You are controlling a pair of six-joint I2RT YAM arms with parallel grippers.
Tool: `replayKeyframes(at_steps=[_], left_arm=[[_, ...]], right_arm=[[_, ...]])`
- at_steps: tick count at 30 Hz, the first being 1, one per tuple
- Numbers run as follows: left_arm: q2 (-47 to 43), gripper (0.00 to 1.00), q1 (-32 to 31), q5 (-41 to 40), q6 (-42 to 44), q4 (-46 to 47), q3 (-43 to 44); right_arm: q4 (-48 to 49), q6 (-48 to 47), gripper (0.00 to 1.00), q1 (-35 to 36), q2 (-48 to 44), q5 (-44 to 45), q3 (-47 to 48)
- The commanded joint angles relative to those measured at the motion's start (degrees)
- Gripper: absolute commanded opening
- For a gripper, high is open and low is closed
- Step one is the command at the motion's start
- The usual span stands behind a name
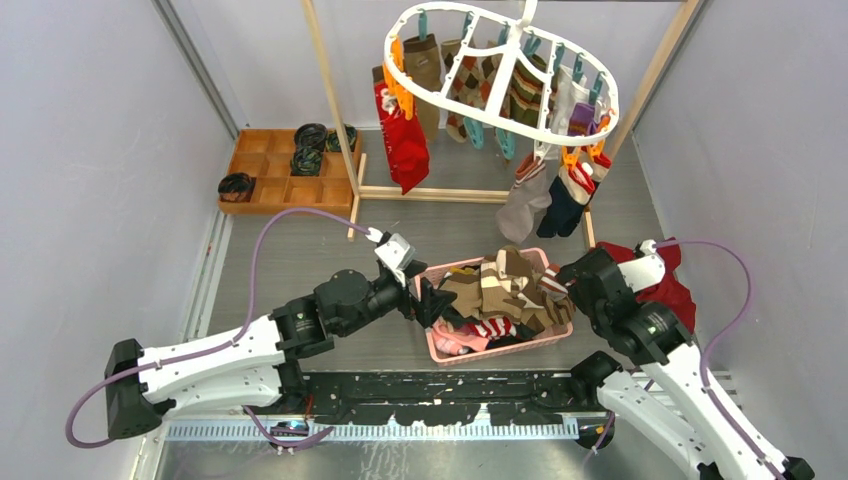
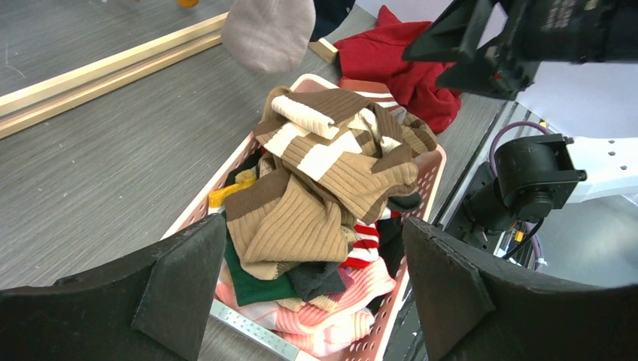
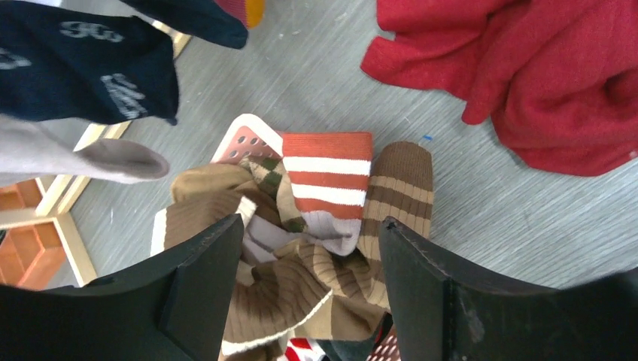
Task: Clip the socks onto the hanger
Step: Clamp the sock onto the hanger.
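The white oval hanger [image 1: 500, 110] hangs at the back with several socks clipped to it, among them a red patterned one [image 1: 400, 135], a grey one [image 1: 522, 208] and a navy one [image 1: 562, 212]. A pile of loose socks [image 1: 505, 295], mostly brown striped, fills the pink basket [image 1: 438, 352]. My left gripper [image 1: 428, 297] hovers open at the basket's left end, with the sock pile [image 2: 316, 195] showing between its fingers [image 2: 180, 289]. My right gripper [image 1: 572, 285] stands open over the basket's right end, its fingers [image 3: 421, 286] straddling brown socks [image 3: 316, 293] without pinching them.
A plain red cloth [image 1: 672, 288] lies on the table right of the basket. A wooden tray [image 1: 268, 185] with black rolls [image 1: 308, 150] sits at the back left. The wooden-post rack [image 1: 328, 100] carries the hanger, and its base rails [image 1: 430, 193] lie behind the basket. Grey walls close both sides.
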Motion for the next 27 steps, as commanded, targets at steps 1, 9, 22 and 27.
replayKeyframes(at_steps=[1,9,22,27], left_arm=[[-1.47,0.88,0.51,1.48,0.28,1.59,-0.10],[-2.60,0.88,0.69,1.11,-0.13,2.36,-1.49],[-3.44,0.88,1.10,0.30,0.15,1.66,-1.58],[-2.81,0.88,1.37,0.71,0.28,2.11,-1.31]], right_arm=[[4.59,9.86,0.71,-1.79,1.96,2.75,-3.90],[13.25,2.01,0.62,-16.11,6.08,-6.79,-8.14],[25.09,-3.87,0.55,-22.67,14.66,-18.07,-11.78],[26.88,-4.93,0.49,-23.43,14.64,-19.47,-14.44]])
